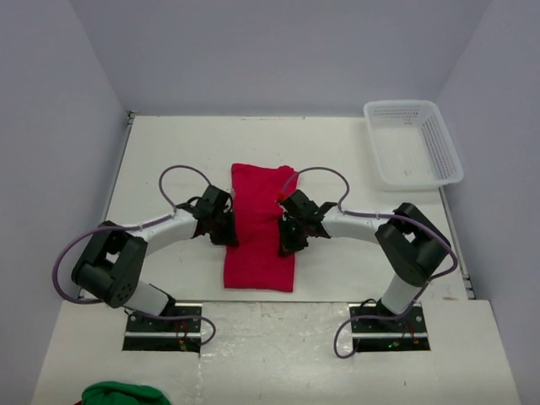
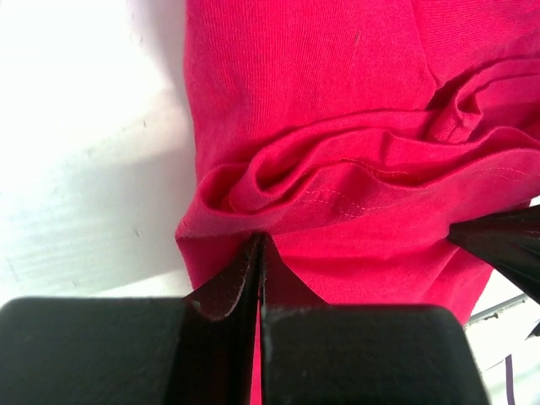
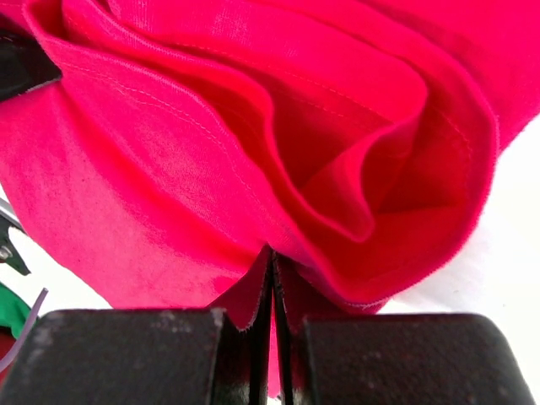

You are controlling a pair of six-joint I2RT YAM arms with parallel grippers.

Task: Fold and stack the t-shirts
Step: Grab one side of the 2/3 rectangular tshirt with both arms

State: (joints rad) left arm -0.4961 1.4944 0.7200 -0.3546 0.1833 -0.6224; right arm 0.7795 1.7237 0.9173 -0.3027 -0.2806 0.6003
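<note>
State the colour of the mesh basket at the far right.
White basket; the top external view shows it best.

White table (image 1: 169, 152) with red t-shirt (image 1: 257, 245), mesh basket (image 1: 403, 104)

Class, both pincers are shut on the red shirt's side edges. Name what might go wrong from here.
1. The left pincer and right pincer each grip only a thin edge of the shirt; it may slip free when lifted.
2. Cloth bunches in loose layers beside both grips, so some layers might sag and the fold come out creased.
</note>
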